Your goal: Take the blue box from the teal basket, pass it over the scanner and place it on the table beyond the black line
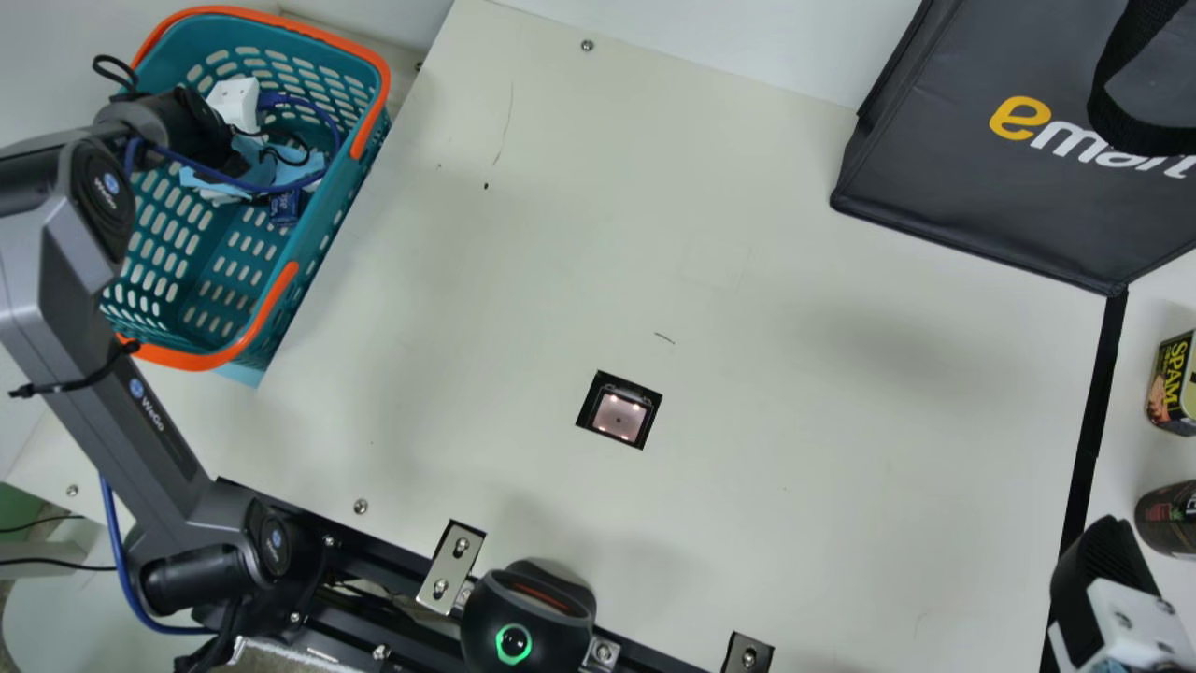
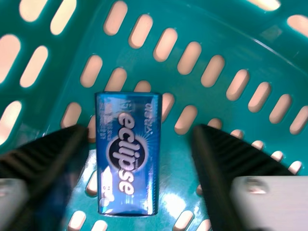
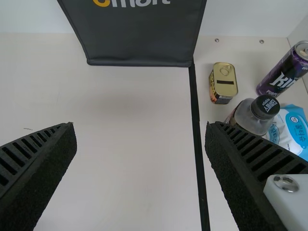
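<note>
so the blue box can be spotted down in the basket, the left gripper is held over it with fingers spread, and the right one is held wide open near the black line

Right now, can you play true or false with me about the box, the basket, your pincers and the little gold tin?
1. The blue box is in the teal basket. True.
2. My left pincer is shut on the box. False: it is open, with a gap on each side of the box.
3. The gold tin is beyond the black line. True.
4. The basket's handles are yellow. False: they are orange.
5. My right pincer is open. True.
</note>
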Robot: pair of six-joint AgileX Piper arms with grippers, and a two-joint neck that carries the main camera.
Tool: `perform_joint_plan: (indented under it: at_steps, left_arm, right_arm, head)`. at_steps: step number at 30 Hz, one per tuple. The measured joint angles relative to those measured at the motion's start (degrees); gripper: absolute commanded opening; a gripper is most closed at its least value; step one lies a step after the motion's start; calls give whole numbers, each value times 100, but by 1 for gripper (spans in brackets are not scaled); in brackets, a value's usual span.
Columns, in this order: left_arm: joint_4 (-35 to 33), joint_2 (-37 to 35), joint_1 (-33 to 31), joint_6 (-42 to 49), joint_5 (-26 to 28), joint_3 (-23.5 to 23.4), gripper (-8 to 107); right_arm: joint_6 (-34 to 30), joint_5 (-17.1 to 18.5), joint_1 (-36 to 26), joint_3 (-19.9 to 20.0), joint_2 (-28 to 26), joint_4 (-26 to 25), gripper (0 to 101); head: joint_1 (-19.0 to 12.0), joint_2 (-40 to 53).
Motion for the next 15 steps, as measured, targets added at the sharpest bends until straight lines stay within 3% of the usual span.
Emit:
perform_joint_plan:
  at_steps: [7,15]
  left_arm:
    - [-11,12,0,0,51,-35,-8]
    - [-22,12,22,0,84,-35,-8]
  right_arm:
    - [0,0,0,0,0,0,95]
    - [0,0,0,0,0,0,95]
  head:
    - [0,-9]
    - [0,0]
